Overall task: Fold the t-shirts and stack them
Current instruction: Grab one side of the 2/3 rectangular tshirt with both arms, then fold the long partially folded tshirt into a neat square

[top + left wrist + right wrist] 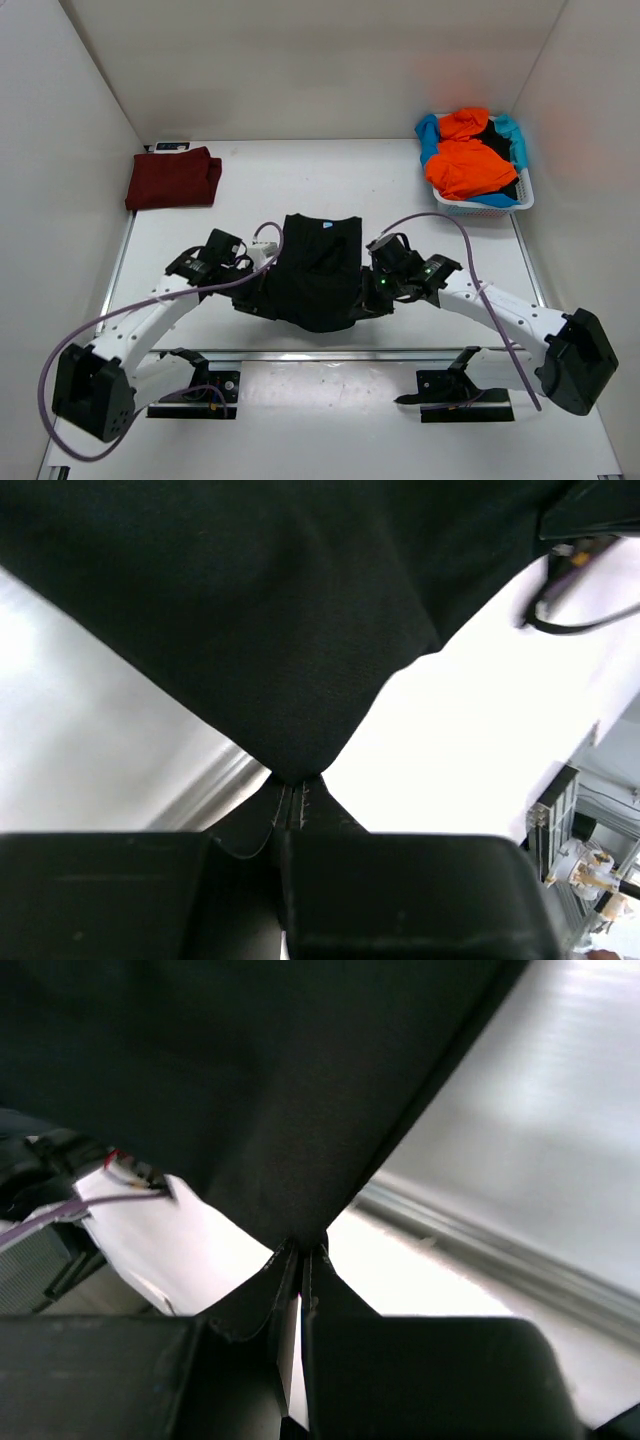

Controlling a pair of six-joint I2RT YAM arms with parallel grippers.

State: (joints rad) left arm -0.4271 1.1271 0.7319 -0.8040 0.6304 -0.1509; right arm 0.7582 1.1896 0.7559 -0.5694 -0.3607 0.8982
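Top view: the black t-shirt (315,270) is well apart from the basket (524,196), its near edge lifted between both arms.

Left wrist: the left fingers (250,825) are clamped on one thin corner, which may slip.

Right wrist: the right fingers (245,1305) pinch as little cloth. Uneven pulling would skew the fold.

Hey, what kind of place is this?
Probably a robot test cell, not a home: plain white panels wall in a white table, and two arms bolted at its near edge hold a black t-shirt.

Black t-shirt (315,270), dark red t-shirt (172,178), orange t-shirt (465,168), light blue t-shirt (429,136), white basket (478,208)
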